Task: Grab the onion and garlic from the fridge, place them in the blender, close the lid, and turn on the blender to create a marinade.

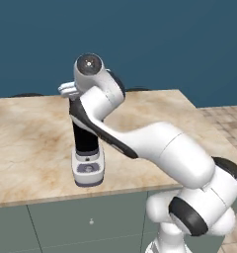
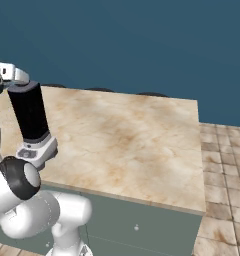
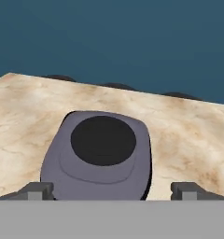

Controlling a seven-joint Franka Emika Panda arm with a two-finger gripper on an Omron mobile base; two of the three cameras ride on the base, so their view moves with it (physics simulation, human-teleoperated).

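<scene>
Jaws spread wide: in the hand view the 2 dark fingertips [image 3: 38, 190] stand at the far left and far right of the bottom edge, nothing pinched between them. The gripper [image 3: 111, 191] hangs directly above the lid [image 3: 99, 156], a grey-lilac rounded cap with a large dark centre, which sits between the 2 tips and just below them. Contact between tips and lid cannot be judged from this angle.

Hand view also gives the marble counter [image 3: 188, 135] running away behind the lid, with 3 dark low shapes along its far edge against the blue wall.

Left base view: the blender [image 1: 87, 153] stands near the front edge of the counter [image 1: 26, 148], black jar upright on its white-grey base, button panel facing the near side. The top of the jar is hidden behind the arm's wrist, so the lid is not readable here. The gripper [image 1: 67, 90] shows as a small pale block poking out left of the wrist.

Right base view: the black jar [image 2: 29, 112] stands clear of the arm, at the counter's left part, with the pale hand [image 2: 13, 74] sitting right over its top.

Arm pose: rises from the base, elbow bent low in front of the counter, forearm reaching up and back over the jar, wrist folded so the hand is over the jar top.
</scene>
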